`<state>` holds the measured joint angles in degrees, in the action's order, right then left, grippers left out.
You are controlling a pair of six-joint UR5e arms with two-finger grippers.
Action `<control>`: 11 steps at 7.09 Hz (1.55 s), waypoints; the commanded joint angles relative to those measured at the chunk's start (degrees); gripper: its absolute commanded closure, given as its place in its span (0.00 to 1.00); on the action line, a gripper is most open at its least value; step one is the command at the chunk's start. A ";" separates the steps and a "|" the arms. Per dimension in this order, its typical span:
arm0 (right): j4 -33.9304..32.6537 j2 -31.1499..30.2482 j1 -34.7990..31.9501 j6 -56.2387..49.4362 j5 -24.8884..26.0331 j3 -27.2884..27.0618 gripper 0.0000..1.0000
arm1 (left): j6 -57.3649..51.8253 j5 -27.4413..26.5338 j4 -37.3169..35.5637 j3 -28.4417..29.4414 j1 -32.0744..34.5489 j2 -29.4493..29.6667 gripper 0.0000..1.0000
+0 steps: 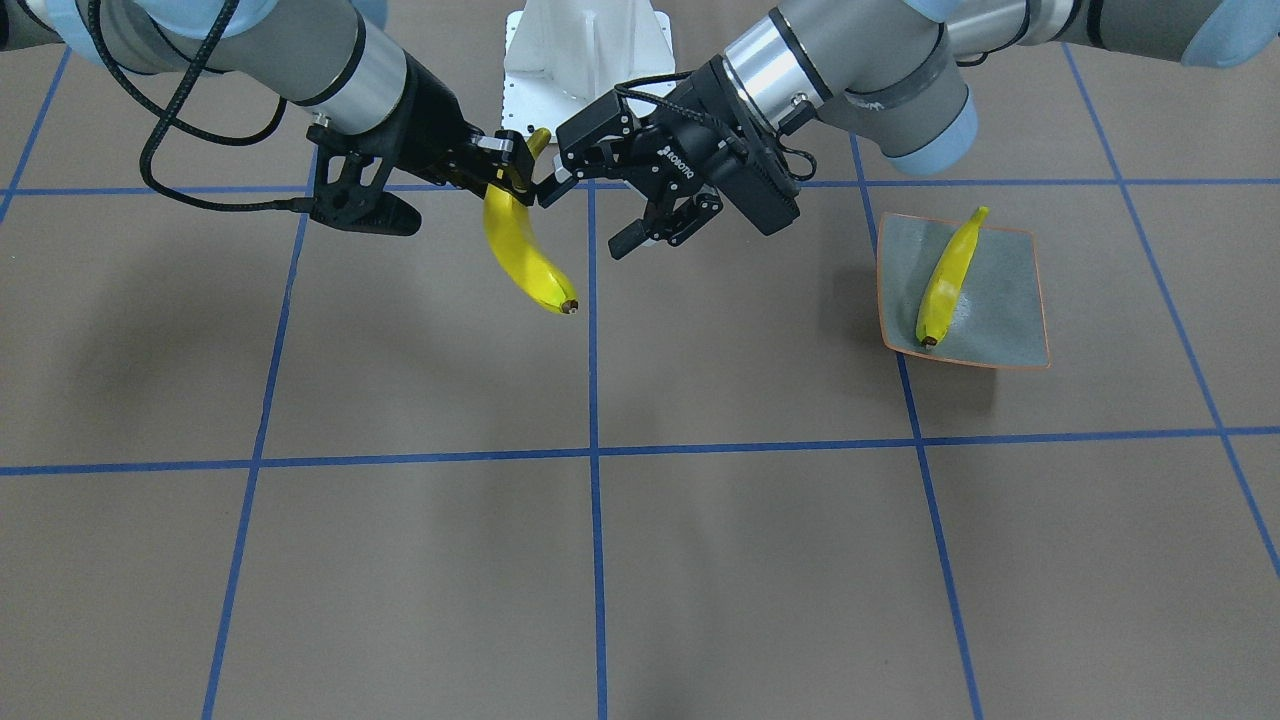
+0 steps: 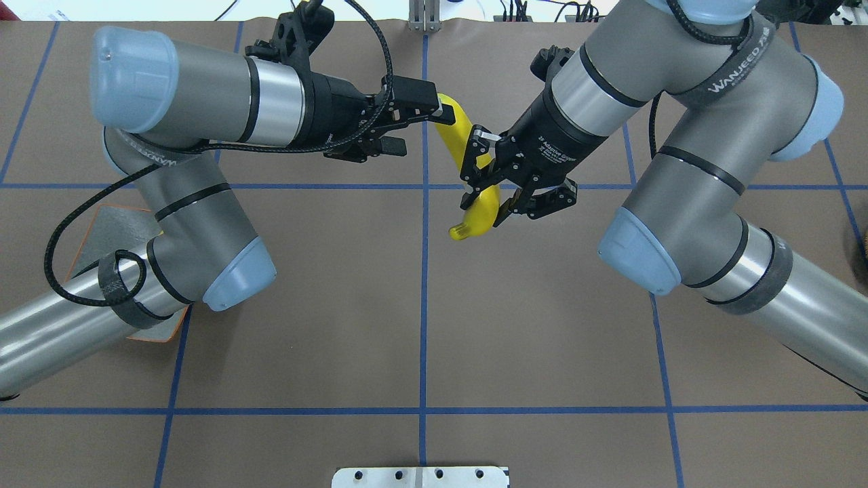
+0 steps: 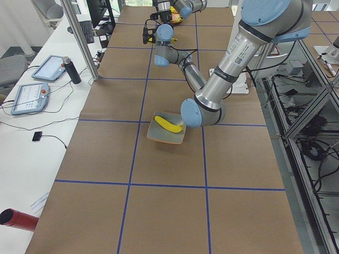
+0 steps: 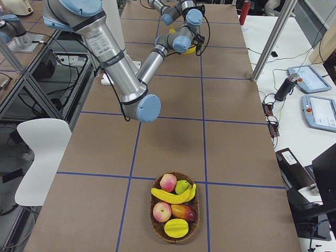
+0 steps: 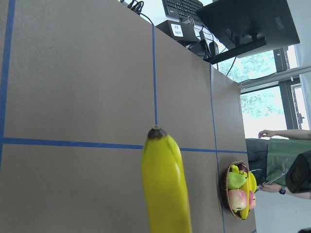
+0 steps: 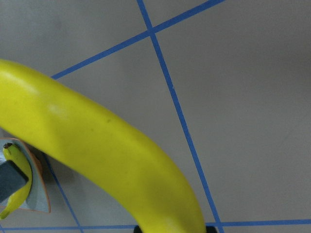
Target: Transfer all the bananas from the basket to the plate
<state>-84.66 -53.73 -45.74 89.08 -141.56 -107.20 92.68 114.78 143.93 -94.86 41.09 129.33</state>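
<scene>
One brown-covered desk (image 1: 700, 560) with blue tape lines, two grey robot arms (image 2: 678, 156), one round wicker basket (image 4: 157, 231), one square grey-blue plate with an orange rim (image 1: 1000, 300). Four yellow bananas (image 4: 170, 197): two seemingly in the basket, one banana (image 1: 945, 285) lying on the plate, one banana (image 1: 520, 250) above the desk, clamped in the right tool (image 1: 510, 165). The left tool (image 1: 587, 220) gapes open beside its dark tip. Beyond, a dark monitor (image 5: 248, 24) and a window (image 5: 265, 104).
</scene>
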 commanded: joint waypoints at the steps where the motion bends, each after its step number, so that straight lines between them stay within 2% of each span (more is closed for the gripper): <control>1: 0.02 -0.41 -0.05 0.13 -0.03 -1.16 1.00 | 0.83 -1.48 0.65 1.69 0.04 0.31 0.00; 7: -0.07 -0.33 0.56 0.22 0.06 -1.26 1.00 | 2.51 -1.66 1.09 4.33 -1.71 3.21 0.00; 10: -0.07 -0.33 0.56 0.13 0.06 -1.26 1.00 | 3.21 -4.03 1.09 4.33 -3.48 3.21 0.01; 11: -0.07 -0.33 0.56 0.13 0.14 -1.17 1.00 | 4.26 -4.03 1.09 4.33 -3.48 3.30 0.11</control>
<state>-84.73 -54.03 -45.15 89.24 -141.48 -108.43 96.01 110.90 145.02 -90.53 37.78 132.56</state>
